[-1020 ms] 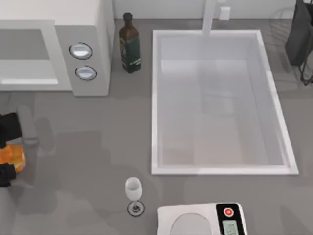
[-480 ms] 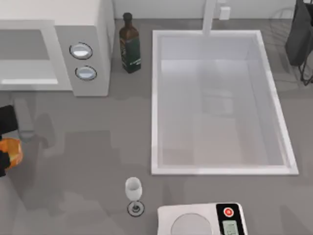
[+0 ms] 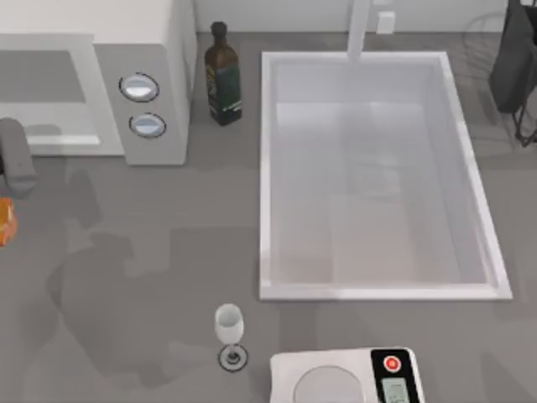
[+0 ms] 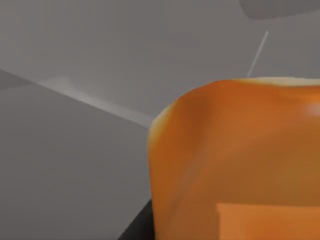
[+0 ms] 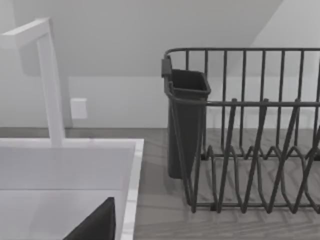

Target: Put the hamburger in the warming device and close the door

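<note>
Hamburger (image 3: 4,222) carried off toward worktop's left edge since prev frames, left tool clamped on it; microwave (image 3: 159,50) cavity open, insertion next. Right tool parked, state unclear.

Grey countertop (image 3: 168,218) with inset white sink (image 3: 268,168); white faucet (image 5: 50,85) against pale wall; dark dish rack (image 5: 250,150) beside sink.

On your grey worktop (image 3: 168,235) you have one white boxy microwave (image 3: 159,50) with two round silver-blue knobs (image 3: 139,86), one dark glass bottle (image 3: 222,80), one clear wine glass (image 3: 229,327), one white digital scale (image 3: 344,378), one white sink (image 3: 268,168), one dark wire dish rack (image 5: 240,130) and one orange bun (image 4: 235,165).
</note>
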### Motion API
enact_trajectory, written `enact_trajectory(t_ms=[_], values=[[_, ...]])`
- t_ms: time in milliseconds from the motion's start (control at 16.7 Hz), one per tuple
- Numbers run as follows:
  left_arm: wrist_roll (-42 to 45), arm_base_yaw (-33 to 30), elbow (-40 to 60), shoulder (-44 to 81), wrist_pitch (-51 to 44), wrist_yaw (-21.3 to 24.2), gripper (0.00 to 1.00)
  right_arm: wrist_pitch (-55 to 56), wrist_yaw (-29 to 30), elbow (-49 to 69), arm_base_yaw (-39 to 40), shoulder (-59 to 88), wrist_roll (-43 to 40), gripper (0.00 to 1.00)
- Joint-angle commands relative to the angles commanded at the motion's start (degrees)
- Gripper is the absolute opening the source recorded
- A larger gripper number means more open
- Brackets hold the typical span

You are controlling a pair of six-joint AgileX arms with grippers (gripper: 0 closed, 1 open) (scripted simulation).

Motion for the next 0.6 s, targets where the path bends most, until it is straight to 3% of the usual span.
enact_trajectory(t_ms=[360, 600], values=[[0.1, 0.1, 0.4, -0.1, -0.7, 0.0, 0.0, 0.0, 0.0, 0.0, 0.0, 0.0, 0.0, 1.0], [-4.7, 0.3, -1.5, 0.9, 5.2, 1.7, 0.0, 0.0, 0.0, 0.0, 0.0, 0.0, 0.0, 1.0]])
